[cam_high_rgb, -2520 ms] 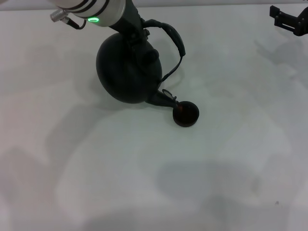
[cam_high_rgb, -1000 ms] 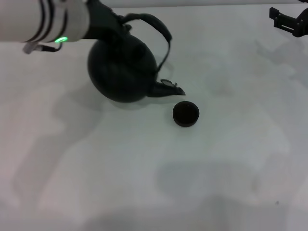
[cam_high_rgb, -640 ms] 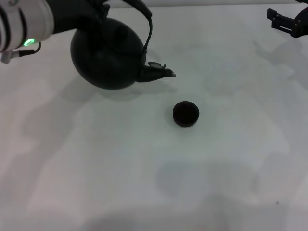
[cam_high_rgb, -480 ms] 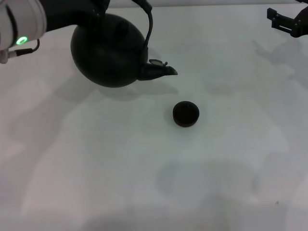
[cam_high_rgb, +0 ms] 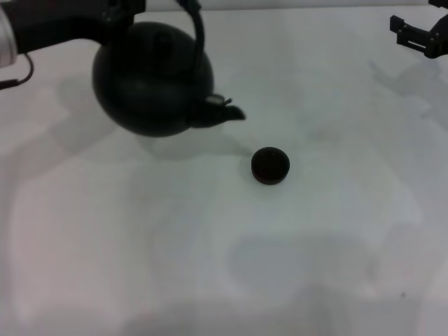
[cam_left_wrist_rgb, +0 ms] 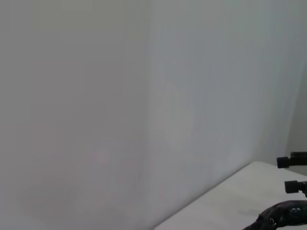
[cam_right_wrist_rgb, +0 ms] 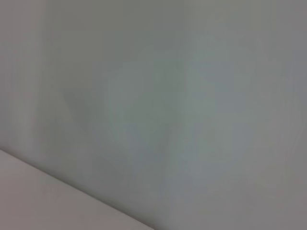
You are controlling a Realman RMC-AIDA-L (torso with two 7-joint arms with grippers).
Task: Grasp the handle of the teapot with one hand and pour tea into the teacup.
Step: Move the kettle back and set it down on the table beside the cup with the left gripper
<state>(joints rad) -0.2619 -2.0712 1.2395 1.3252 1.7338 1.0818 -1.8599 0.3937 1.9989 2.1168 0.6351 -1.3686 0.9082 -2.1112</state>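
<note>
The round black teapot (cam_high_rgb: pixel 150 80) hangs upright at the left rear of the table, its short spout (cam_high_rgb: pixel 227 112) pointing right toward the teacup. Its arched black handle (cam_high_rgb: pixel 199 31) rises to the picture's top edge, where my left gripper (cam_high_rgb: pixel 140 5) is shut on it; a bit of the handle (cam_left_wrist_rgb: pixel 283 215) also shows in the left wrist view. The small dark teacup (cam_high_rgb: pixel 270 166) stands alone on the table, a short way right of and nearer than the spout. My right gripper (cam_high_rgb: pixel 407 31) is parked open at the far right rear.
The white table (cam_high_rgb: pixel 210 266) stretches bare in front of the teacup and to both sides. A pale wall fills the right wrist view and most of the left wrist view.
The teapot, earlier tipped with its spout over the teacup, has swung back upright and moved left and away from the cup. The right arm has stayed put.
</note>
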